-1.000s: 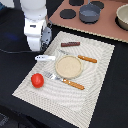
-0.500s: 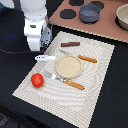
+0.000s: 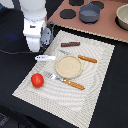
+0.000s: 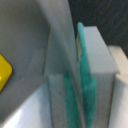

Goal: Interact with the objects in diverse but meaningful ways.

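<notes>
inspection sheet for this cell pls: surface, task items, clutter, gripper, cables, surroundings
Surface: pale striped placemat on a dark table.
Job's things: red tomato, round tan plate, brown sausage stick, white fish shape, two orange-handled utensils, one below the plate, one above it; all on the mat.
Clutter: nothing seen.
Gripper: at the mat's far-left corner; jaws not visible in the exterior view, shut in the wrist view; yellow piece at its edge.
Cables: black cable across the table.
Surroundings: brown board with grey pot.
</notes>
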